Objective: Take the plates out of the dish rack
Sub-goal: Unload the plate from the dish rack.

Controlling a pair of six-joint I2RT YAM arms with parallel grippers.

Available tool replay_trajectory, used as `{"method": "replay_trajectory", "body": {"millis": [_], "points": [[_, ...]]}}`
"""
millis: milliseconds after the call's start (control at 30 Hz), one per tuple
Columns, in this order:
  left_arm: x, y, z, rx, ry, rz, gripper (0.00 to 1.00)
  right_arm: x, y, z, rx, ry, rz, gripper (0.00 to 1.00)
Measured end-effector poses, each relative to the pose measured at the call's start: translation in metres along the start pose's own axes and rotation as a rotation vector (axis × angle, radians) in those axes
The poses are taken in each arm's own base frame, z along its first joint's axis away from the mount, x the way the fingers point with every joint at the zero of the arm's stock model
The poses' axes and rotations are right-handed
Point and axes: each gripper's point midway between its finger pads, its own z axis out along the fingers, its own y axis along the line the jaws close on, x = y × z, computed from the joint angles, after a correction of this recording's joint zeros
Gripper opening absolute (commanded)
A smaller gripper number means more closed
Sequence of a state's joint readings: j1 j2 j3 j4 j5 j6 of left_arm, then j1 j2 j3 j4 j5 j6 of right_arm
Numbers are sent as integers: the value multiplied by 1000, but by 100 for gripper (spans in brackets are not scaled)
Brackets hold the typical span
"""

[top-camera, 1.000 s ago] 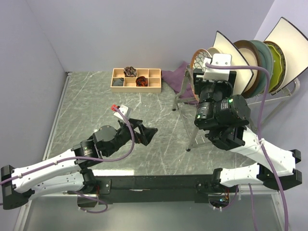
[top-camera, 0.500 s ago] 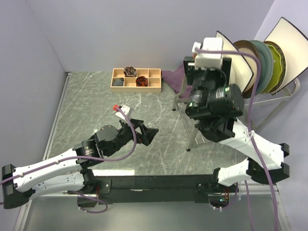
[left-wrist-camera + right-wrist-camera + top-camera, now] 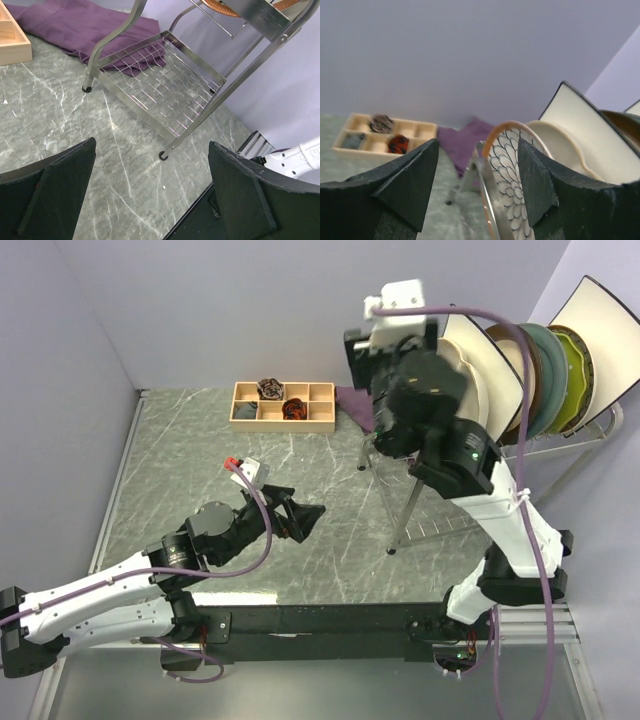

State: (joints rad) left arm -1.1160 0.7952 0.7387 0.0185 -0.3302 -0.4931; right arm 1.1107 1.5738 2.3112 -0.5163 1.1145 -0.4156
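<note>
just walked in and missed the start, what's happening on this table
Two robot arms are unloading plates from a metal dish rack. The right gripper is open and raised at the left end of the rack, lined up with the brown-rimmed petal-patterned plate, which stands upright in its slot and is not gripped yet. The other plates stand to the right of it in the rack. The left gripper hovers open and empty over the table near the rack's front foot.
</note>
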Motion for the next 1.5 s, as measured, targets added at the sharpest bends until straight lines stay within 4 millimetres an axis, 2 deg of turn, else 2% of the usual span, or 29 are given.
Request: {"method": "replay_trajectory", "body": {"millis": [133,267,567,733,933,1100,1367,1500], "points": [[0,0,-1,1,-1,0,99,39,11,2,-4,62,-101,70],[4,2,1,-4,9,3,99,45,5,0,18,75,-117,69],[13,4,4,-12,32,11,99,44,-59,-17,119,89,-50,67],[21,4,8,-11,57,17,99,58,-82,-21,146,108,-24,65],[22,4,9,-10,60,18,100,85,-83,-17,107,149,-21,63],[23,4,9,-11,63,19,99,105,-72,-12,77,188,-47,61],[23,4,9,-12,64,19,99,122,-76,-8,114,216,-56,59],[23,4,9,-12,64,19,99,131,-78,-6,141,230,-74,54]]}}
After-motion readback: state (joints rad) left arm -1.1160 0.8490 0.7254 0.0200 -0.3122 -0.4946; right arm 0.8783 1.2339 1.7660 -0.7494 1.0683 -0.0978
